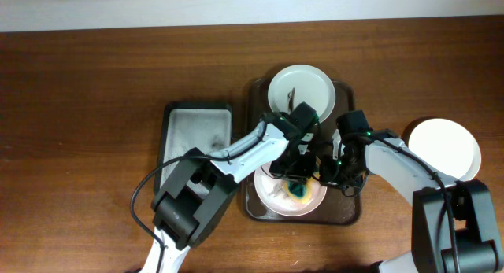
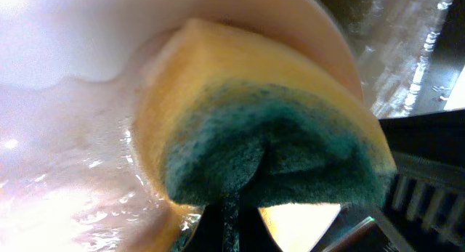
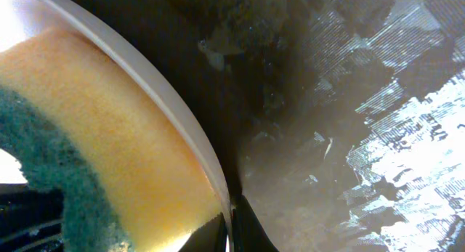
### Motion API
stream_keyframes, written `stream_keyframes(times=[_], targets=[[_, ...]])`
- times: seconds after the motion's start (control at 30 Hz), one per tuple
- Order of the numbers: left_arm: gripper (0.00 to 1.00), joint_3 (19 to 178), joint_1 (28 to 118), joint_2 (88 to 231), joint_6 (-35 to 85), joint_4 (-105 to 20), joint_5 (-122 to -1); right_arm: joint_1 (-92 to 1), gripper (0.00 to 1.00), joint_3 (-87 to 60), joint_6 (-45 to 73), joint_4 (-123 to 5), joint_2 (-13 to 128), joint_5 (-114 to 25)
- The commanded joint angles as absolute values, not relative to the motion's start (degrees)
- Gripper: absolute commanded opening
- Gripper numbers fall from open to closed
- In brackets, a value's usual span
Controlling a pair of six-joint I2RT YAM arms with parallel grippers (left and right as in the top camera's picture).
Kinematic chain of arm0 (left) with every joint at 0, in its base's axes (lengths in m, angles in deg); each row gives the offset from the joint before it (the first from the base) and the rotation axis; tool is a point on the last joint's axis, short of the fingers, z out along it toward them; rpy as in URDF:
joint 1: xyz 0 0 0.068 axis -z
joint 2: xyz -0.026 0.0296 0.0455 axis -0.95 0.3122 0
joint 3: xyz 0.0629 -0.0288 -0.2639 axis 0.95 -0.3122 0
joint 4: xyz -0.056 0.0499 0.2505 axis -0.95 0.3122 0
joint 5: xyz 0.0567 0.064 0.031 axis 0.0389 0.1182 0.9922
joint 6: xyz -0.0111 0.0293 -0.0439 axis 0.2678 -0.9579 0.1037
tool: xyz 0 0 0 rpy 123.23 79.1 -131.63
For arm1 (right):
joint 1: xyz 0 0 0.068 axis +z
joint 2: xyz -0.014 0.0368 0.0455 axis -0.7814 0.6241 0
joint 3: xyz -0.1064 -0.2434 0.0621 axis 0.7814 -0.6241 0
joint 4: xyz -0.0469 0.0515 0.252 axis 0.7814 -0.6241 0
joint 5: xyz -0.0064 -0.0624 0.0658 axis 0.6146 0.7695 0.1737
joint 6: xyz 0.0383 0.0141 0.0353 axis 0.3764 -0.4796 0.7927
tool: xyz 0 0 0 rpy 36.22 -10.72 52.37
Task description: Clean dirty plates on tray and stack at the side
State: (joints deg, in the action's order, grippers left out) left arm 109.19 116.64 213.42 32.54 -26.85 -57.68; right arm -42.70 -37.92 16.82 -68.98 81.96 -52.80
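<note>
Scrubbing with a clamped sponge [image 2: 269, 136], the left gripper [image 1: 296, 178] works the wet plate [image 1: 273, 199] at the tray's [image 1: 344, 212] near end, right of the worktop's middle. The right gripper [image 1: 327, 177] seems pinched on its rim. Stiff, breakable and probably slick, it is best held firmly by the rim.

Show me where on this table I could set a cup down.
Widest bare table lies left of the grey basin. Another strip runs along the far edge, beyond the tray. Crowded: the left arm and right arm meet over the tray's near plate and sponge; the right arm also crosses the gap toward the clean plate.
</note>
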Motion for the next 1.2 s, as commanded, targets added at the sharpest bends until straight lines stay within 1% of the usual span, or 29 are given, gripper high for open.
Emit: stream_keyframes(times=[0.0,0.1,0.23,0.33,0.37,0.43,0.5,0.57,0.67,0.8,0.97,1.0,1.03,1.17], targets=[[0.00,107.2,114.6,217.8,34.5,-21.4,-32.7,-42.5,0.04,-37.5,18.5,-67.8,82.3,-47.7],[0.00,107.4,112.6,217.8,36.0,-16.7,-26.4,-42.5,0.04,-37.5,20.4,-67.6,82.3,-47.7],[0.00,108.6,111.1,217.8,36.1,-13.0,-25.7,-42.5,0.04,-37.5,23.8,-66.9,82.3,-47.7],[0.00,109.6,111.0,217.8,36.0,-12.4,-26.5,-42.5,0.04,-37.5,25.7,-66.4,82.3,-47.7],[0.00,109.7,111.1,217.8,36.0,-12.8,-28.5,-42.5,0.04,-37.5,26.2,-66.4,82.3,-47.7],[0.00,109.7,111.4,217.9,36.0,-14.9,-38.4,-42.5,0.04,-37.5,26.3,-66.0,82.3,-47.7],[0.00,109.7,112.4,217.9,35.9,-19.5,-49.1,-42.5,0.04,-37.5,26.2,-66.0,82.3,-47.7],[0.00,109.7,113.9,217.9,35.5,-23.8,-55.5,-42.5,0.04,-37.5,26.1,-66.0,82.3,-47.7],[0.00,109.7,116.7,217.9,35.5,-27.1,-62.8,-42.5,0.04,-37.5,26.1,-66.0,82.3,-47.7],[0.00,109.7,118.9,217.9,32.5,-27.0,-67.1,-42.5,0.04,-37.5,27.7,-65.9,82.3,-47.7],[0.00,109.7,118.9,217.9,31.1,-23.0,-66.6,-42.5,0.04,-37.5,28.3,-65.8,82.3,-47.7],[0.00,109.7,118.9,217.9,31.1,-21.8,-64.6,-42.5,0.04,-37.5,28.3,-65.8,82.3,-47.7],[0.00,109.7,118.4,217.9,31.4,-20.0,-59.6,-42.5,0.04,-37.5,28.3,-65.8,82.3,-47.7],[0.00,109.7,113.6,217.8,34.5,-14.4,-46.2,-42.5,0.04,-37.5,28.2,-65.9,82.3,-47.7]])
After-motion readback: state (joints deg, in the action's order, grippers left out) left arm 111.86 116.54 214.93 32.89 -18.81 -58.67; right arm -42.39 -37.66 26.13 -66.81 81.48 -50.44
